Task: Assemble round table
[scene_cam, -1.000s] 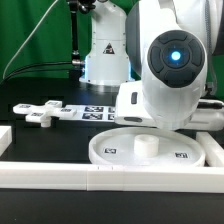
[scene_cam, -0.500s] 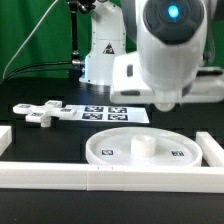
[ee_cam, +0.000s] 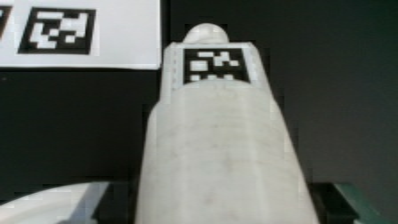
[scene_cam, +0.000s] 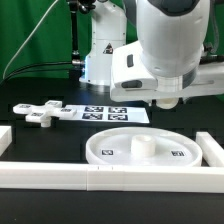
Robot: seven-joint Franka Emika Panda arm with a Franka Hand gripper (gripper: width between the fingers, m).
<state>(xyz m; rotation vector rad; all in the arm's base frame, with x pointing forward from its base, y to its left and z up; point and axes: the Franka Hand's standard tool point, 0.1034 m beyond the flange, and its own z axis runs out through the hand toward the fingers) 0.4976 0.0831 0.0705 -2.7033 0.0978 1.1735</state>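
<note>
The large round rimmed disc (scene_cam: 110,150) lies flat at the front of the table, with a short raised hub (scene_cam: 145,146) at its middle. The cross-shaped piece (scene_cam: 38,113) lies at the exterior view's left. In the wrist view my gripper (ee_cam: 215,214) is shut on the white cylindrical leg (ee_cam: 217,130), which runs out from between the jaws and carries a square tag (ee_cam: 215,65) near its far end. The leg hangs above the dark table. In the exterior view the arm's bulk (scene_cam: 165,45) hides the gripper and most of the leg.
The marker board (scene_cam: 105,112) lies behind the disc and also shows in the wrist view (ee_cam: 71,35). White border bars run along the front (scene_cam: 100,178), with bar ends at the left (scene_cam: 4,135) and the right (scene_cam: 215,150). The robot base (scene_cam: 105,55) stands behind.
The arm has risen from just over the disc. Its large round joint has moved up and mostly out of the exterior view. The disc has shifted slightly left and the cross-shaped piece has not moved.
</note>
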